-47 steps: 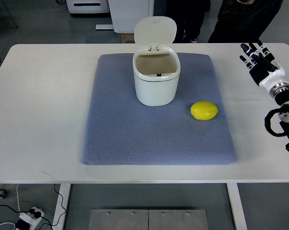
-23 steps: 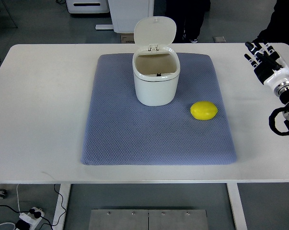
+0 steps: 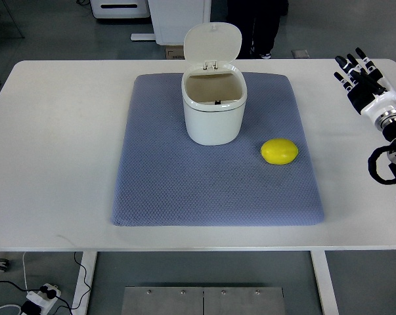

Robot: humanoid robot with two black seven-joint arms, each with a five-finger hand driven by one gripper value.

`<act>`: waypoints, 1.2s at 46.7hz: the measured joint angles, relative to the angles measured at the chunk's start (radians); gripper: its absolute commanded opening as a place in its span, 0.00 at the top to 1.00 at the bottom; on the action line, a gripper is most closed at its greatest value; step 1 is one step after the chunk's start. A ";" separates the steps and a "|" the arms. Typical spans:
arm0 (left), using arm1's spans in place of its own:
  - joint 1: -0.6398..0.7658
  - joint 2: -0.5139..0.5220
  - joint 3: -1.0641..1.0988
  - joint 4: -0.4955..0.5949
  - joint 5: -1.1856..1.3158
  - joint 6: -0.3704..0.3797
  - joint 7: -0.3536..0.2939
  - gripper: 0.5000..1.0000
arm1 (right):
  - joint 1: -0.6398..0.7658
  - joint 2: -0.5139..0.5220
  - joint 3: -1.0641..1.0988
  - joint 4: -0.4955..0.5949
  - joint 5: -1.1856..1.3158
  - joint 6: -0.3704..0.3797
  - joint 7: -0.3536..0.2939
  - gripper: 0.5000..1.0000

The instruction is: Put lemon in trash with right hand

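Near the right edge of the table (image 3: 60, 151), toward its far right corner, the right hand (image 3: 362, 77) is hovering with its fingers (image 3: 344, 63) extended and spread apart, holding nothing. Its arm is entering from the picture's right edge, with the wrist and a black cable loop showing below the hand. The hand is sitting well apart from the lemon (image 3: 280, 151).

The lemon is resting on the blue-grey mat (image 3: 165, 190), close to the mat's right edge and roughly midway along it. The lemon is lying near the trash bin (image 3: 214, 111), off its lower right side, with a gap between them.

The trash bin is standing upright on the mat near the mat's far edge. Its lid (image 3: 213, 42) is standing raised at the back, leaving the opening exposed.
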 measured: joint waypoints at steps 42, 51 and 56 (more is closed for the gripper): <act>0.000 0.000 0.000 0.000 0.000 0.000 0.000 0.00 | 0.057 -0.071 -0.189 0.033 -0.001 0.013 -0.002 0.00; 0.000 0.000 0.000 0.000 0.000 0.000 0.000 0.00 | 0.094 -0.110 -0.283 0.042 -0.001 0.014 -0.001 0.00; 0.000 0.000 0.000 0.000 0.000 0.000 0.000 0.00 | 0.125 -0.132 -0.345 0.043 -0.002 0.014 -0.001 0.00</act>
